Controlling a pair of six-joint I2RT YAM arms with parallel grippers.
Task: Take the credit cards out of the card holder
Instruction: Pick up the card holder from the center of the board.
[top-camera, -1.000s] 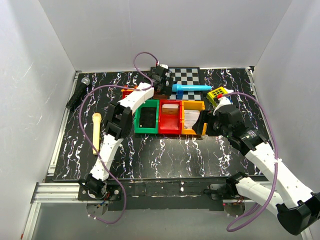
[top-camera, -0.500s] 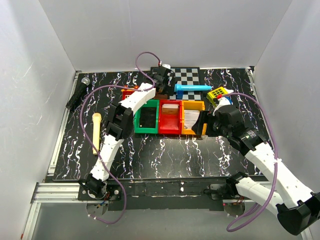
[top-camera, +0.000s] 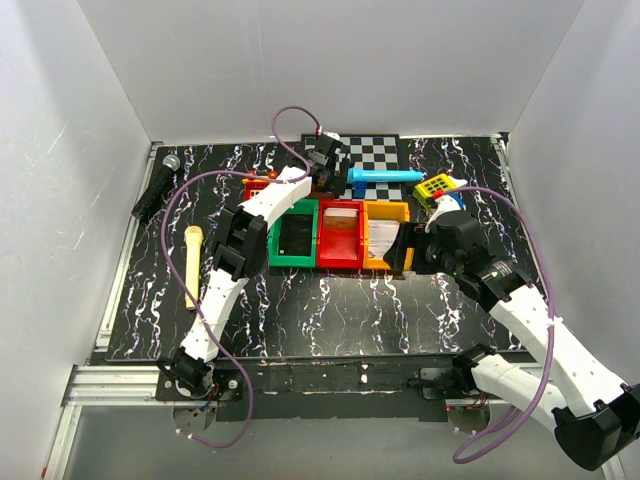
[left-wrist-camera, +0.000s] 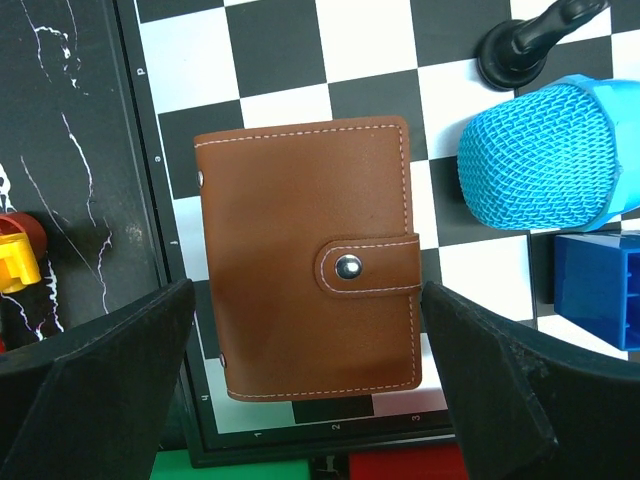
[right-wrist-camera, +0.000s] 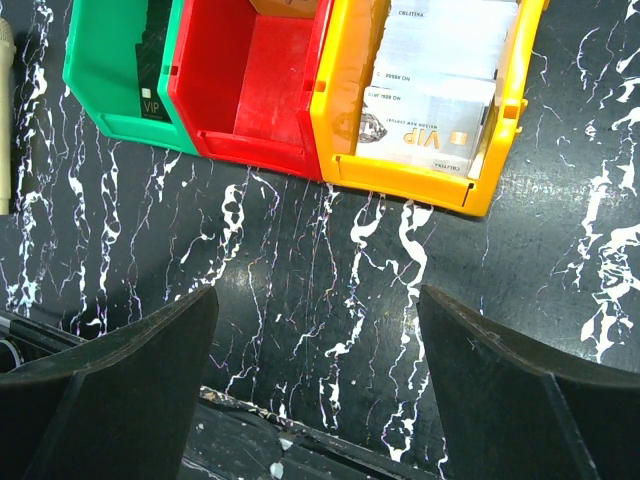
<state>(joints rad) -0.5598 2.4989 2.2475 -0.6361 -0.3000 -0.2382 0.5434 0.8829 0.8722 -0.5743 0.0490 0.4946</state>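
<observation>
We begin with the black marbled tabletop (top-camera: 330, 310), which carries everything else. At its far edge lies a checkerboard mat (left-wrist-camera: 270, 40). In front of the mat stand three bins in a row: a green bin (right-wrist-camera: 115, 70), a red bin (right-wrist-camera: 255, 80) and an orange bin (right-wrist-camera: 420, 170). The left arm reaches over the bins to the mat. Its left fingers (left-wrist-camera: 110, 390) are spread wide and hang on either side of the card holder (left-wrist-camera: 305, 260) without touching it, which we take as lining up for a grasp. The card holder lies flat and closed on the mat, just beside a blue mesh-headed toy (left-wrist-camera: 540, 155). The right fingers (right-wrist-camera: 110, 390) are also wide apart and hold nothing. They hover over bare tabletop on the near side of the bins, probably waiting to help. Pale cards (right-wrist-camera: 430, 120) rest in the orange bin and a dark card (right-wrist-camera: 150, 90) in the green one, so we judge the bins to be drop-off places. The holder's strap is fastened by a metal snap (left-wrist-camera: 348, 266), which would need opening first.
</observation>
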